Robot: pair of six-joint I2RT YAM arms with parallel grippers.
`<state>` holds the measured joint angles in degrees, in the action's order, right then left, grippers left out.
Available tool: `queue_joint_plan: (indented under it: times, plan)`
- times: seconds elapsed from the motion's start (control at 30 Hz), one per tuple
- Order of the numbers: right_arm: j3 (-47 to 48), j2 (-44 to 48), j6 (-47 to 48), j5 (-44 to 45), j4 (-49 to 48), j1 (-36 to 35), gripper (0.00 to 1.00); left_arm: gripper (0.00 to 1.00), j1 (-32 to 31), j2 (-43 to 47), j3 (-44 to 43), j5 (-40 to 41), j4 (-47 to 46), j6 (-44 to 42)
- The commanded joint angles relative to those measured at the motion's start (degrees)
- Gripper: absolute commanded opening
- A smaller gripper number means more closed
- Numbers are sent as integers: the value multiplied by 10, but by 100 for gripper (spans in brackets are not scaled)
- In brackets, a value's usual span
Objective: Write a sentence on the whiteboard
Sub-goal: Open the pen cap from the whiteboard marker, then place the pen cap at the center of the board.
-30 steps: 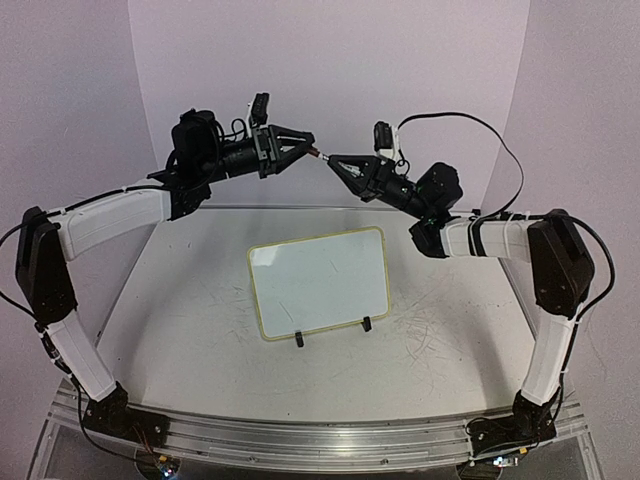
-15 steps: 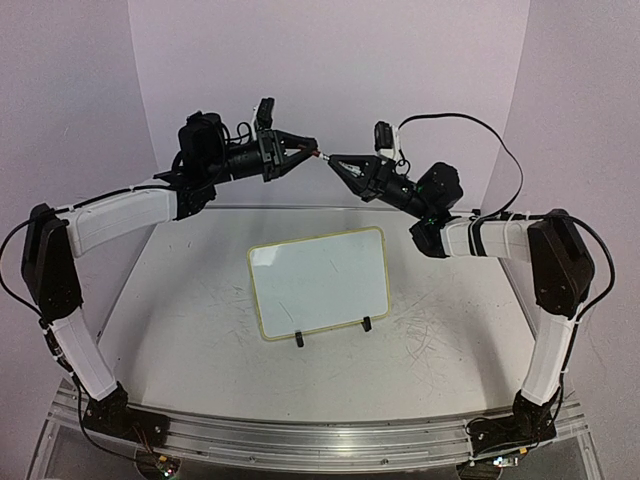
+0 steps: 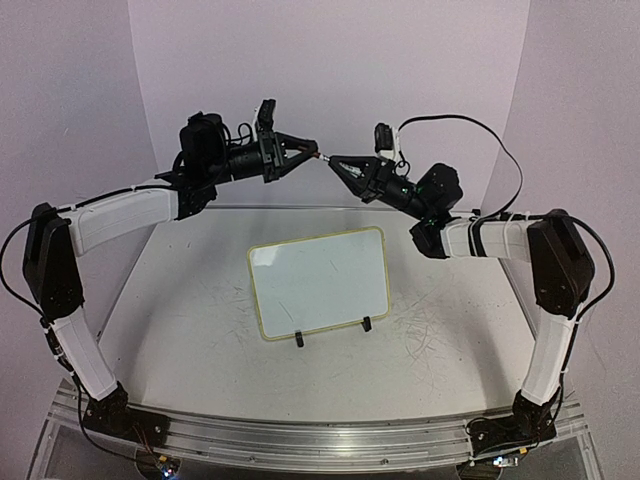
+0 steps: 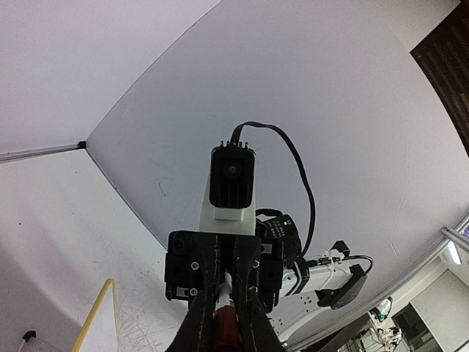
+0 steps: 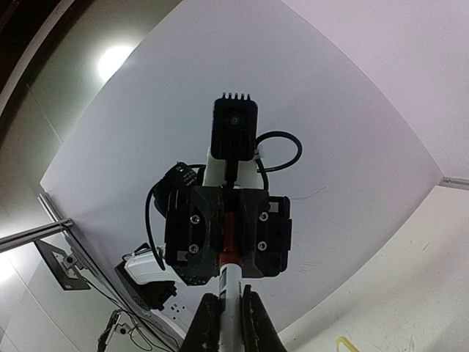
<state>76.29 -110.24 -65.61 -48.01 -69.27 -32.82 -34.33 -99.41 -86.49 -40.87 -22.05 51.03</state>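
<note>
The whiteboard (image 3: pixel 320 283) stands propped up mid-table, yellow-green rim, two black clip feet on its near edge; its face is blank and no sentence shows. Both arms are raised above its far edge, grippers tip to tip. Between them is a marker (image 3: pixel 323 156). My left gripper (image 3: pixel 314 153) is shut on its red cap (image 4: pixel 226 331). My right gripper (image 3: pixel 333 160) is shut on the white barrel (image 5: pixel 229 317). In the right wrist view the red cap (image 5: pixel 229 246) sits inside the left gripper's jaws. A corner of the board's rim (image 4: pixel 99 315) shows low in the left wrist view.
The white tabletop (image 3: pixel 190 330) is scuffed with grey scribble marks, densest right of the board (image 3: pixel 430 335). Pale walls enclose the back and sides. A black cable (image 3: pixel 500 150) loops above the right arm. A metal rail (image 3: pixel 300 440) runs along the near edge.
My left gripper has closed its jaws onto the marker's red cap, and the left arm has shifted slightly right. The right arm and the whiteboard have stayed put.
</note>
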Motion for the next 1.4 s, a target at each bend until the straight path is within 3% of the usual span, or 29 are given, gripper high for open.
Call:
queue_joint_plan:
  times: [0.0, 0.47, 0.6, 0.73, 0.83, 0.97, 1.1, 1.27, 1.37]
  plan:
    - [-37, 37, -9, 1, -57, 15, 0, 0, 42, 47, 11, 23, -17, -5]
    - [-188, 147, 25, -39, -65, 103, 0, 0, 193, 152, 104, 36, -6, -10]
    - [-193, 187, 106, -26, 69, 134, 0, 0, 208, 166, 161, 70, 64, -40]
    - [-143, 252, 344, 91, 392, 138, 0, 0, 210, 161, 169, 155, 256, -135]
    - [-113, 293, 473, 247, 542, 138, 0, 0, 210, 158, 195, 201, 336, -173]
    - [-123, 344, 541, 408, 584, 138, 0, 0, 210, 151, 259, 223, 363, -180]
    - [-143, 385, 549, 545, 587, 138, 0, 0, 210, 119, 305, 215, 384, -179]
    - [-145, 393, 544, 537, 584, 139, 0, 0, 199, 66, 328, 196, 373, -182]
    - [-147, 391, 533, 509, 574, 139, 0, 0, 169, 47, 325, 250, 369, -191]
